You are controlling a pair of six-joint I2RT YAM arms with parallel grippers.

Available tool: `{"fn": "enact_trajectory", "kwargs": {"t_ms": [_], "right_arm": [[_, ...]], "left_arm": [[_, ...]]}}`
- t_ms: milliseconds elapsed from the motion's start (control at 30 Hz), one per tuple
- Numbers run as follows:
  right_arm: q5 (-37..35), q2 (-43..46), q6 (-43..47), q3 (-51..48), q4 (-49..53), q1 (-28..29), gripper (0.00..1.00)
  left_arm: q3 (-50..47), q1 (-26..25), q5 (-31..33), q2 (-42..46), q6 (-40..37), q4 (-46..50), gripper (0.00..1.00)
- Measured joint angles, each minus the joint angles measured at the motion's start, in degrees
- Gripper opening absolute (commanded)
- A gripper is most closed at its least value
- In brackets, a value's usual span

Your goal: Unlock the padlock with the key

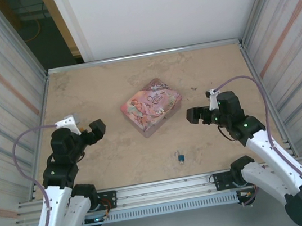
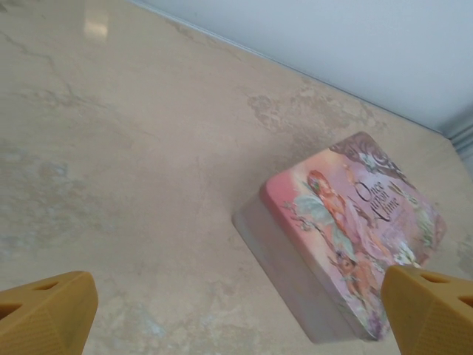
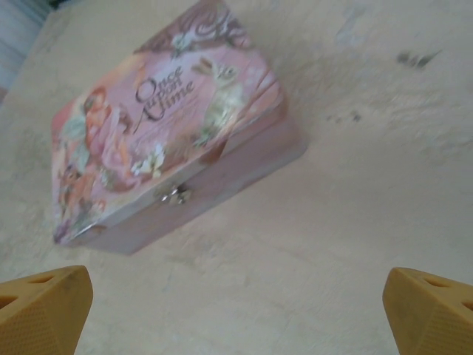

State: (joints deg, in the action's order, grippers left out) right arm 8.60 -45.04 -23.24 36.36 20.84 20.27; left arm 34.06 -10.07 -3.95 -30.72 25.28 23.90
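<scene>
The padlock [image 1: 180,157] is seen in the top view as a tiny blue object with a small metallic part. It lies on the table [image 1: 96,87], close to the near edge and between the two arm bases. It is too small for any detail to be made out. It is placed on the near side of the pink tin box [image 1: 152,107], apart from it, and it is touched by no gripper.

The left gripper [image 1: 95,128] is held above the table to the left of the tin box and is pointed toward it. In the left wrist view its yellow fingers [image 2: 46,314] are seen spread wide at the two lower corners, and nothing is held between them. Nearly the whole box is seen beyond and to the left of the right finger.

The right gripper [image 1: 192,115] is held to the right of the box, just beside its right corner. Its fingers [image 3: 432,307] are also spread wide, with nothing between them. In the right wrist view the illustrated lid is seen closed, and a small metal clasp [image 3: 174,194] is seen on the front wall of the box.
</scene>
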Motion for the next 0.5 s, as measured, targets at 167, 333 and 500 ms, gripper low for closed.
{"fn": "enact_trajectory", "kwargs": {"t_ms": [167,333,500], "right_arm": [[-5.35,3.08,3.23,-0.37,-2.93,-2.64,0.99],[-10.60,4.96,7.37,-2.93,-8.66,-4.98,0.99],[-13.77,3.65,10.29,-7.67,-14.93,-7.30,0.99]], "left_arm": [[0.33,0.00,6.64,0.55,-3.37,-0.11,0.99],[0.33,0.04,14.36,-0.15,-6.10,-0.11,0.99],[0.31,0.59,20.85,-2.34,-9.03,-1.01,0.99]]}}
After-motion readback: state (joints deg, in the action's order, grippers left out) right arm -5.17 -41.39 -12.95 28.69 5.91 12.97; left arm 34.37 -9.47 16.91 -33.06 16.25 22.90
